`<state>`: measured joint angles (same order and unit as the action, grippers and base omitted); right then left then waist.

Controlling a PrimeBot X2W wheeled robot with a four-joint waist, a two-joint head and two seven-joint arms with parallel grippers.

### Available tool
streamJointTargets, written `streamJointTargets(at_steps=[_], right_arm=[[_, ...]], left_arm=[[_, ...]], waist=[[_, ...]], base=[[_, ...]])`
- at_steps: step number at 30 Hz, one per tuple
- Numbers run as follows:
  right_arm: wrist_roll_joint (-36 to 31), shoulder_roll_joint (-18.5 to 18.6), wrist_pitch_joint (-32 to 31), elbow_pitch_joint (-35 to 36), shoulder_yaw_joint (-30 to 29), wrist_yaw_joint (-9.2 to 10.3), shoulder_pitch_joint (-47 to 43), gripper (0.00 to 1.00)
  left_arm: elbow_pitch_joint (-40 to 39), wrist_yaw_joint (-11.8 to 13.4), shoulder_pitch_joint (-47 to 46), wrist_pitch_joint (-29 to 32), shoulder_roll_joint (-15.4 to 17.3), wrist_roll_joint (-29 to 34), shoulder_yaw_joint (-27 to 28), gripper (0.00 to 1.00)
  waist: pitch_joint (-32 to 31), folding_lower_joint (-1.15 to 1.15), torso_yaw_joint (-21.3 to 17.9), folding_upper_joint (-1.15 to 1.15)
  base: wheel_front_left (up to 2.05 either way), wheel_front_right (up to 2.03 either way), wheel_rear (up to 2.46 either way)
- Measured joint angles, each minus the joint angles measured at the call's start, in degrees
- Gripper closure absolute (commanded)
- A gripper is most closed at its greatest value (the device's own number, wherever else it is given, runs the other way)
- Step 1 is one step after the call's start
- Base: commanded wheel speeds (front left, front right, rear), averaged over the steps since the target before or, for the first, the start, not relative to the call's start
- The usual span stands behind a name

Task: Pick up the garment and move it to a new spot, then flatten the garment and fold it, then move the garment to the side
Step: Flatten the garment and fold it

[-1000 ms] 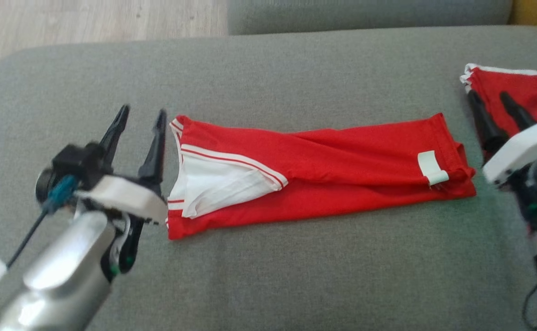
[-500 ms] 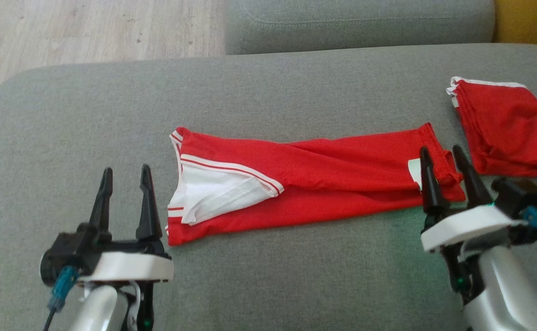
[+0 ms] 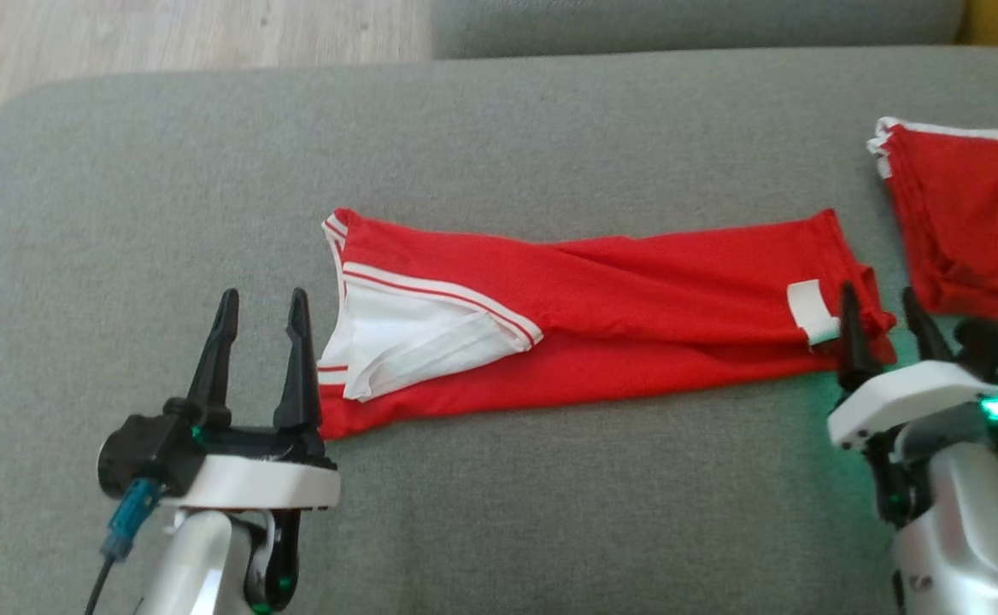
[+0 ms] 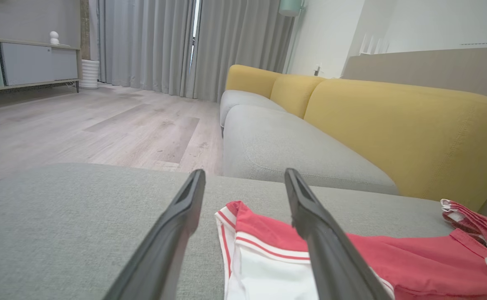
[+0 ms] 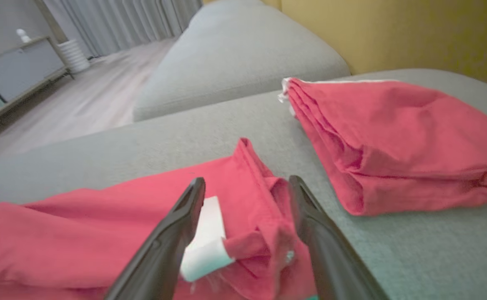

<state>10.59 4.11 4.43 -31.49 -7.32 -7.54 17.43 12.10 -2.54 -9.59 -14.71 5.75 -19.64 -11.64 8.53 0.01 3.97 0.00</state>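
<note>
Grey sofa cushion carries the garment at its middle; left hand and right hand, wide and empty, flank its ends, seemingly to fold it.

Both silver forearms are wearing a white collar. Above the left collar, the left gripper is sporting two skinny black fingers. Left of it, a blue plug is trailing a dark cable. The right gripper is glowing green at its base.

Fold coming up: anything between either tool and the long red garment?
Nothing visible. The open left tool stands beside the white-trimmed end of the long red garment, the open right tool at its tagged end; the folded red garment lies apart.
</note>
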Motion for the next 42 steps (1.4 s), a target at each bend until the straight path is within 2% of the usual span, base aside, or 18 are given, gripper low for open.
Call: streamJointTargets(at_steps=[3,7,15,16,17,18,24,32,35,38,42], right_arm=[[-4.16,-0.31,-0.92,-5.63,-6.57,0.00,2.85,0.00],[-7.20,-0.70,-1.45,-10.61,-11.00,0.00,4.97,0.00],[-3.91,-0.57,0.66,-18.87,-9.65,0.00,10.23,0.00],[-3.60,-0.52,0.94,-19.80,-9.23,0.00,10.73,0.13],[-3.25,-0.46,1.44,-20.69,-8.80,0.00,11.13,0.68],[-2.75,-0.37,2.04,-21.53,-8.24,0.00,11.51,1.00],[-3.31,-0.80,6.53,-23.73,-6.37,0.00,11.93,1.00],[-8.56,-1.01,8.39,-20.19,-14.97,0.00,11.87,1.00],[-9.68,-1.03,8.68,-18.66,-15.02,0.00,11.78,1.00],[-9.01,-1.09,8.26,-17.37,-12.44,0.00,11.82,1.00],[1.10,-0.98,7.35,-17.37,-1.10,0.00,12.36,1.00]], left_arm=[[0.86,-1.59,-0.83,0.00,-1.10,1.51,0.82,0.00],[1.87,-2.58,-1.21,0.00,-1.80,2.40,1.57,0.00],[2.64,-3.53,-2.61,0.00,-2.57,3.71,2.91,0.00],[2.76,-3.54,-2.73,0.00,-2.66,3.78,3.04,0.00],[2.85,-3.56,-2.82,0.00,-2.74,4.00,3.25,0.00],[2.91,-3.59,-2.89,0.00,-2.78,4.08,3.50,0.00],[3.45,-4.09,-2.89,0.00,-2.91,4.59,4.48,0.00],[3.41,-4.53,-2.36,0.00,-3.03,4.59,4.93,0.00],[3.38,-4.54,-1.37,0.00,-3.07,4.59,4.97,0.00],[3.38,-4.54,-0.95,0.00,-3.08,4.58,4.75,0.00],[3.41,-4.55,-0.87,0.00,-3.13,4.37,4.23,0.00]], waist=[[1.64,0.00,0.78,0.00],[2.92,0.00,1.45,0.00],[4.19,0.00,1.79,0.00],[4.20,0.00,1.75,0.00],[4.18,0.00,1.69,0.00],[4.13,0.00,1.59,0.00],[2.97,0.00,0.80,0.00],[0.44,-0.01,-0.18,0.00],[-0.22,-0.01,-0.25,0.00],[-0.92,-0.01,0.11,0.00],[-2.07,-0.01,1.24,0.00]], base=[[0.00,0.00,0.00],[0.00,0.00,0.00],[0.00,0.00,0.00],[0.00,0.00,0.00],[0.00,0.00,0.00],[0.00,0.00,0.00],[0.00,0.00,0.00],[0.00,0.00,0.00],[0.00,0.00,0.00],[0.00,0.00,0.00],[0.00,0.00,0.00]])
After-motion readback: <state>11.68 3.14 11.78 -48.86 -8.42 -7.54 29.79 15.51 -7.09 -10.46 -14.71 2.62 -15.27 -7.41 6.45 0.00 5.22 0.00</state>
